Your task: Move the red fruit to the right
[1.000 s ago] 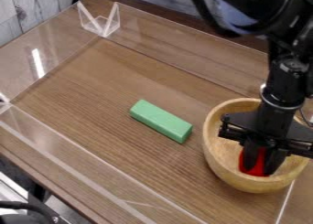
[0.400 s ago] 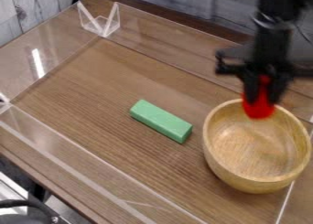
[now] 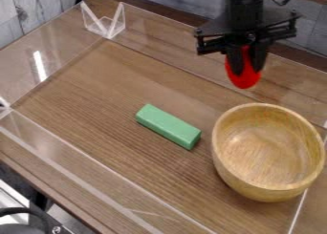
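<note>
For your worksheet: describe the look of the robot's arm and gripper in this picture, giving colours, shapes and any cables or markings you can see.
The gripper is black, with a wide flat crossbar and short fingers pointing down. Above it rises a dark, rounded cylindrical wrist, cut off by the top edge of the picture. A thin black cable loops from the wrist's top right, but no labels or markings can be made out at this size.

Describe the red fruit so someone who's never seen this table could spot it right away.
Find the wooden bowl at the table's right side, then look above it in the picture to the black gripper. The red fruit hangs pinched in it, off the table. It is the only glossy red thing, unlike the flat green block.
</note>
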